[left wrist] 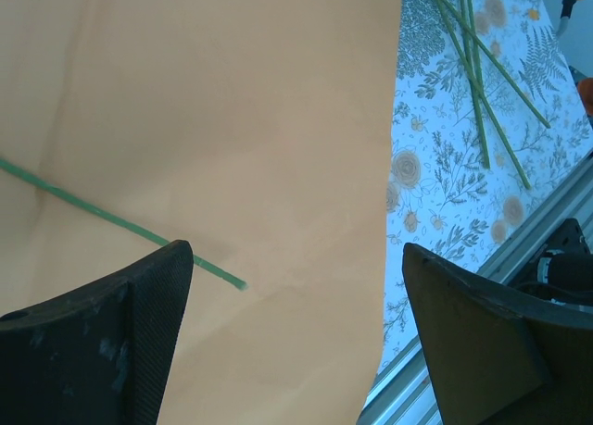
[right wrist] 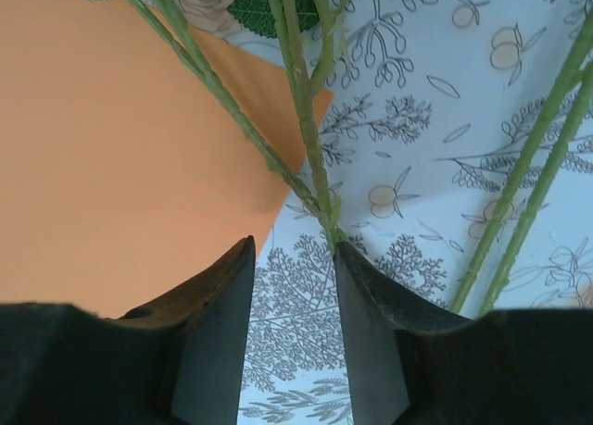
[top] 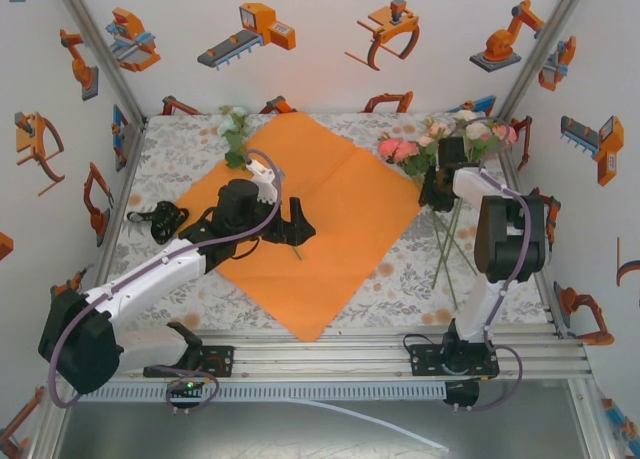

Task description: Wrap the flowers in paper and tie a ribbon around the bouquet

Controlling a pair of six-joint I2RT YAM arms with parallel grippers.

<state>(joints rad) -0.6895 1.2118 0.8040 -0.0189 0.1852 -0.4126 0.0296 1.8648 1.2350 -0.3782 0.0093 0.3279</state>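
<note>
Jaws of the left gripper (left wrist: 296, 254) stand wide apart and hold nothing, hanging over the large, bright orange sheet of paper (left wrist: 232, 119), which is smooth and matt with soft creases. One thin, wire-like green stem (left wrist: 111, 217) slants across the sheet. Its cut end sits inside the gap, just beside the ribbed black finger (left wrist: 139, 323) on the left of that wrist view. From above, this stem runs under the left gripper (top: 290, 229) up to a white and pale green bloom (top: 235, 129) by the far left edge of the paper (top: 340, 209)

The right gripper (right wrist: 293, 247) has its jaws parted by a narrow gap with nothing between them, and the printed floral tablecloth (right wrist: 445, 119) shows through. Knobbly green stems of the flowers (right wrist: 310, 119) converge at the tip of the finger (right wrist: 371, 323) on the right of that view; whether they touch it I cannot tell. A corner of the paper (right wrist: 111, 166) lies beneath them. From above, the right gripper (top: 437, 194) sits just below the pink and white heads of the flowers (top: 440, 139), off the paper's right corner, with long stems trailing toward the near edge. The floppy black ribbon (top: 160, 219) lies bunched on the tablecloth (top: 400, 289), left of the paper
</note>
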